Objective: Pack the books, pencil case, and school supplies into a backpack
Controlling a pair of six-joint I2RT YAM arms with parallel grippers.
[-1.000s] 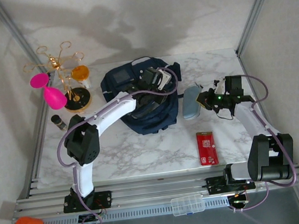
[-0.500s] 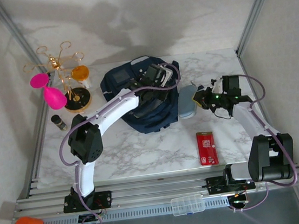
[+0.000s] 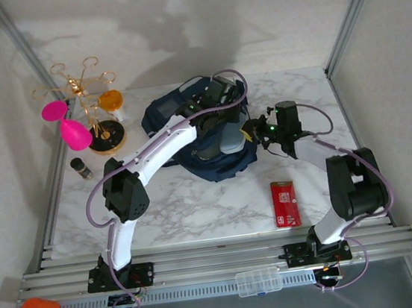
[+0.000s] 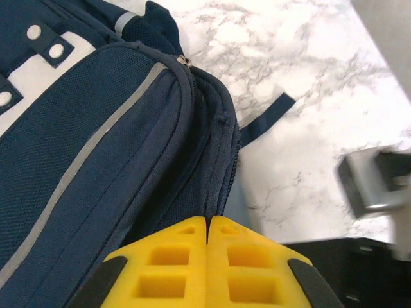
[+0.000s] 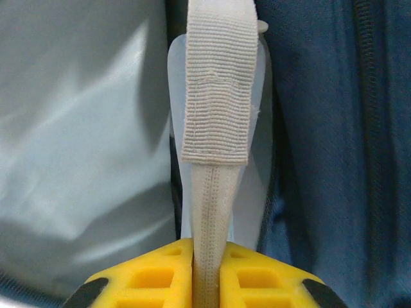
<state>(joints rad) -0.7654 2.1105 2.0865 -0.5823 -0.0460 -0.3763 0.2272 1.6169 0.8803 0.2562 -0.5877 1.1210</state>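
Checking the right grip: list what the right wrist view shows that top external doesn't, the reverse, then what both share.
Right wrist: a beige strap pinched between the right gripper's yellow fingers. Top external: a red booklet on the table, a gold glass rack, a pink glass. Both: the grey pencil case against the navy backpack.

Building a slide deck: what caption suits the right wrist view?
Right gripper pinching beige loop of grey pencil case, beside navy backpack.
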